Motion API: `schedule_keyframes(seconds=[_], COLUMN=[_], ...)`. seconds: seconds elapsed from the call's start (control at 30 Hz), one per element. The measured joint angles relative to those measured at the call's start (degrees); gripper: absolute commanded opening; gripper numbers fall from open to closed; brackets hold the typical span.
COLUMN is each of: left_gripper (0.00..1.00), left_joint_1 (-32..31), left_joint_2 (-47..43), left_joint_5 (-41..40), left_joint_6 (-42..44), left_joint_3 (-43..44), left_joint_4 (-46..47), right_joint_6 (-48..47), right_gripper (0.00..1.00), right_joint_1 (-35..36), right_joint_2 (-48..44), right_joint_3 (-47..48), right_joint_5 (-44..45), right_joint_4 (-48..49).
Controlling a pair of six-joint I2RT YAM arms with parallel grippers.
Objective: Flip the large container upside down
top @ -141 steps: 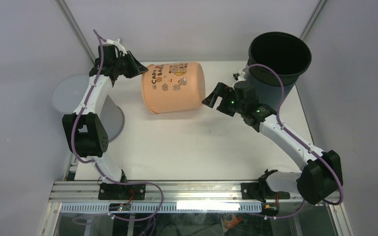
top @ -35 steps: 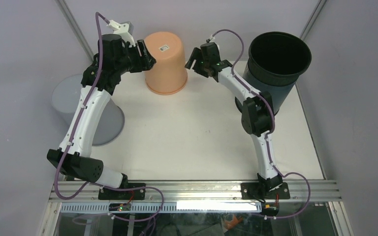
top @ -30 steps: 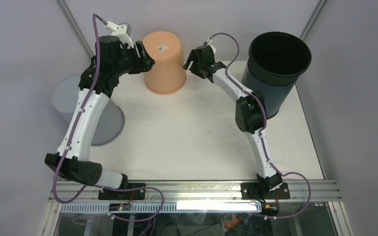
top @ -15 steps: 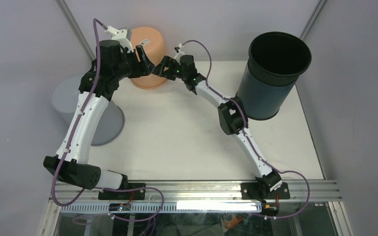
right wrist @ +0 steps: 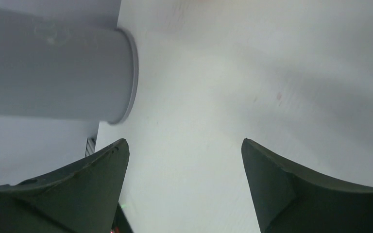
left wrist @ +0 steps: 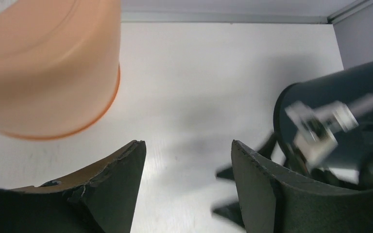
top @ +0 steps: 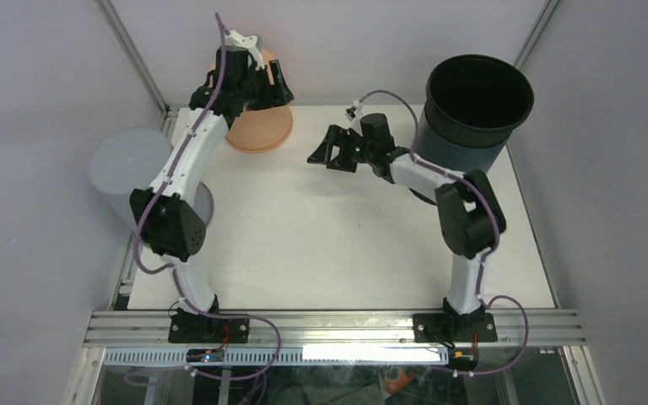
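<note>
The large container [top: 257, 132], an orange tub, stands mouth down at the back left of the white table [top: 329, 245]; its rim rests on the surface. In the left wrist view the tub [left wrist: 43, 63] fills the upper left. My left gripper [top: 278, 89] hovers above the tub's right side, open and apart from it [left wrist: 187, 143], with only table between its fingers. My right gripper [top: 321, 152] is out over the table to the right of the tub, open and empty [right wrist: 184, 141].
A tall black pot [top: 472, 101] stands upright at the back right, close behind the right arm; it also shows in the left wrist view [left wrist: 330, 97]. A grey container [top: 131, 164] sits mouth down on the table at its left edge [right wrist: 53, 73].
The orange tub has slid left toward the back corner. Both grippers have let go of its sides: the left has risen above it, the right has pulled back to the right.
</note>
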Motion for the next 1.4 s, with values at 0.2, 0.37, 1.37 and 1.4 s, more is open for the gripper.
schedule_keyframes(seconds=[0.2, 0.37, 1.37, 1.4], left_gripper=[0.74, 0.76, 0.86, 0.86], left_joint_1=[-2.47, -6.78, 7.89, 8.31], left_joint_2=[14.93, 22.16, 27.04, 26.03], left_joint_5=[-0.15, -3.32, -45.11, -45.07], left_joint_6=[0.04, 0.33, 11.06, 10.62], left_joint_3=[11.93, 14.47, -1.88, -2.56], left_joint_4=[6.32, 13.7, 36.74, 36.76], right_joint_6=[-4.39, -7.13, -8.74, -8.79], right_gripper=[0.9, 0.91, 0.92, 0.92], right_joint_1=[5.07, 6.8, 6.34, 6.34], right_joint_2=[-20.0, -29.77, -35.12, -35.21], right_joint_3=[-16.57, -24.24, -27.12, -27.1], right_joint_5=[2.89, 6.25, 12.07, 12.17], right_joint_4=[-3.54, -8.9, -17.14, -17.35])
